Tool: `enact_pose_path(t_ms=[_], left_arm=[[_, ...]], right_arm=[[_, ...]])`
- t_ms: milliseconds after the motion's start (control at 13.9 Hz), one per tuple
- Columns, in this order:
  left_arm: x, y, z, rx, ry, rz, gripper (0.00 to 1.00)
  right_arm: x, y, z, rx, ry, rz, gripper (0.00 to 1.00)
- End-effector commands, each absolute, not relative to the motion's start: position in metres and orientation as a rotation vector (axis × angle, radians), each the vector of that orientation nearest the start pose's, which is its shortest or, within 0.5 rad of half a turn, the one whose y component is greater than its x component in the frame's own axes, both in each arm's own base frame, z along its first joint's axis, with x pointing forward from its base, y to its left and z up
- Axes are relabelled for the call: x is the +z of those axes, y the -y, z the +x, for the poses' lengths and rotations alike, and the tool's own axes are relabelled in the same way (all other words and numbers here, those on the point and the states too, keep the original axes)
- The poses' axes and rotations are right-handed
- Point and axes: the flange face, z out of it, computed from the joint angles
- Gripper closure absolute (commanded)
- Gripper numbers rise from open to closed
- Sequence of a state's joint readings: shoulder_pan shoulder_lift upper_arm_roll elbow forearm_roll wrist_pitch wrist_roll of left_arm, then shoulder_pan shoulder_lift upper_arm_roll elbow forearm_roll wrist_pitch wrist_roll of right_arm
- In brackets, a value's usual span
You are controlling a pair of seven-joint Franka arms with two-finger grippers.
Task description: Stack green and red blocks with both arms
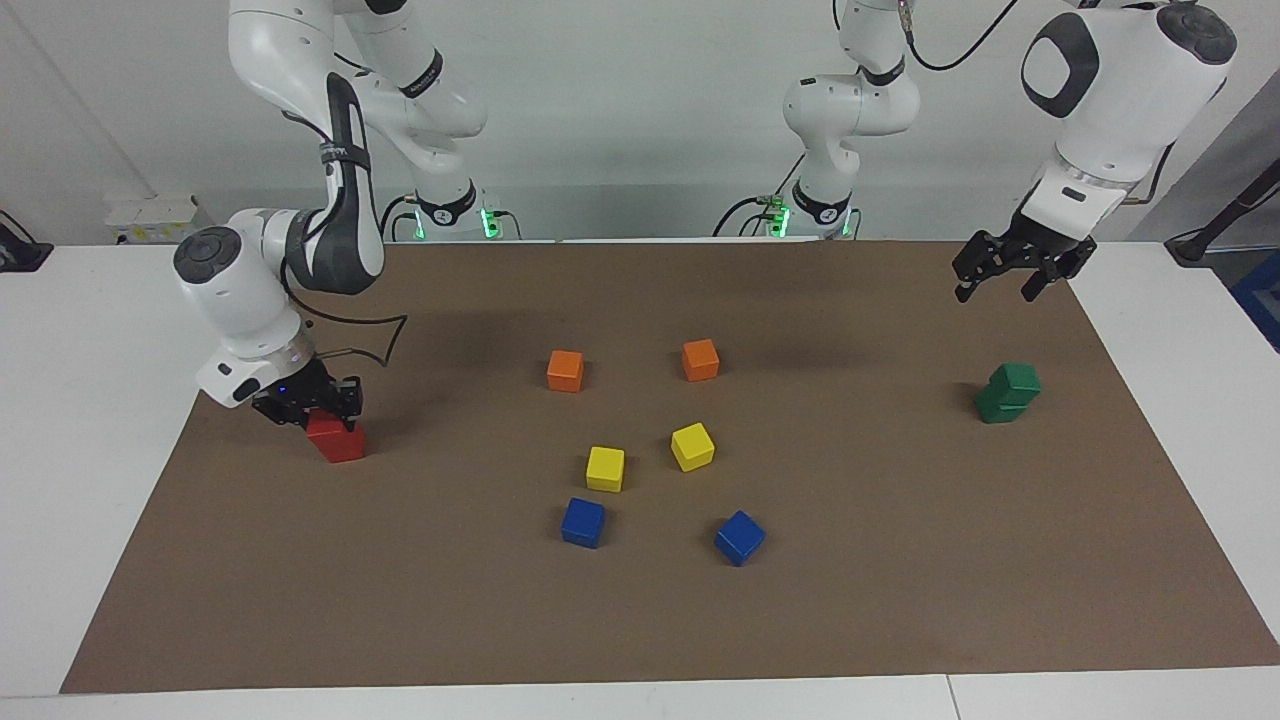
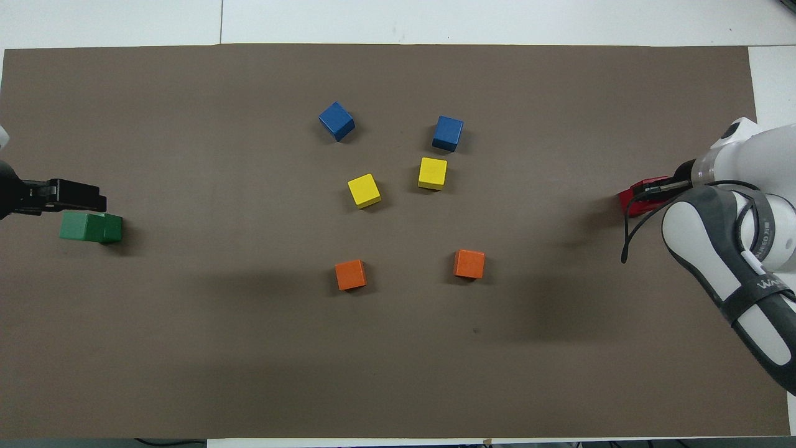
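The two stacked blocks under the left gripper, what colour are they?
Dark green; the facing view shows the stack best, with the open left gripper raised above it.

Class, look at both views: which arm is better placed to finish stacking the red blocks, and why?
The right. The right gripper is shut on the upper red block, right over the lower red block. The left gripper hangs open up in the air by the green stack, at the table's other end.

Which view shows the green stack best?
The facing view: the green stack shows as two cubes, the upper one set slightly askew on the lower, with the open left gripper up in the air, clear of it. The overhead view merges both cubes into one green shape beside the gripper.
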State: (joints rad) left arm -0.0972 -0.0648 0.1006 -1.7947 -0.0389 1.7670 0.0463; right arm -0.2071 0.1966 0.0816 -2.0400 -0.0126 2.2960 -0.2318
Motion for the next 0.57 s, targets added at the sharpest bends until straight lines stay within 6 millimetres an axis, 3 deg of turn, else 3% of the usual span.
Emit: enact_pose_path(t_ms=[0, 215, 502], left_arm=[[0.5743, 0.0034, 0.5542, -0.08, -0.047, -3.158, 0.0], [0.5746, 0.0033, 0.5513, -0.058, -0.05, -3.159, 0.0], [0.5754, -0.002, 0.5507, -0.049, -0.073, -3.12, 0.0]], right_arm=[[0.3567, 0.0801, 0.5781, -0.113, 0.22, -3.146, 1.0], [0.3567, 0.0801, 0.5781, -0.113, 0.22, -3.146, 1.0], [0.356, 0.0818, 0.5775, -0.11, 0.216, -3.146, 0.91]])
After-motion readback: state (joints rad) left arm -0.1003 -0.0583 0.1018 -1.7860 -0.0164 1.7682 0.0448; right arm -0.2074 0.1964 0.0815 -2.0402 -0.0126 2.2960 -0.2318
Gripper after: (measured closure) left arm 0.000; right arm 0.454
